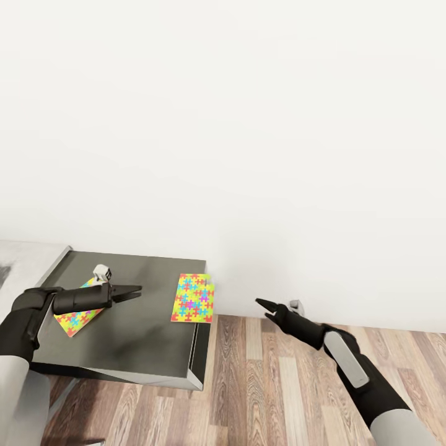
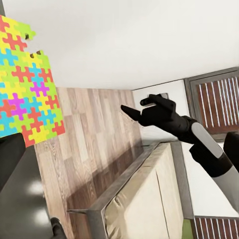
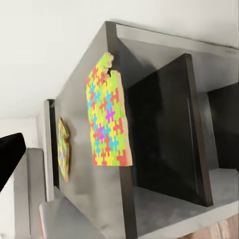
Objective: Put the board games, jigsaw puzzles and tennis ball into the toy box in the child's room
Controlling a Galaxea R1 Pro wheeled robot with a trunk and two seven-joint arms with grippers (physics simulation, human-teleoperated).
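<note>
At the dark cabinet's (image 1: 124,347) right edge lies 1 jigsaw puzzle (image 1: 193,298); the left gripper (image 1: 133,289), jaws open, should slide it overhanging. The right gripper's (image 1: 263,305) jaws are open.

Two jigsaw puzzles laid flat on a dark grey cabinet top.

One jigsaw puzzle (image 1: 193,298) is set at the cabinet's right edge, slightly overhanging; the other puzzle (image 1: 77,317) is partly hidden, well apart.

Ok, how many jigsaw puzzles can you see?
2, both on the dark grey cabinet: one jigsaw puzzle overhanging its right edge, another partly under the left gripper.
</note>
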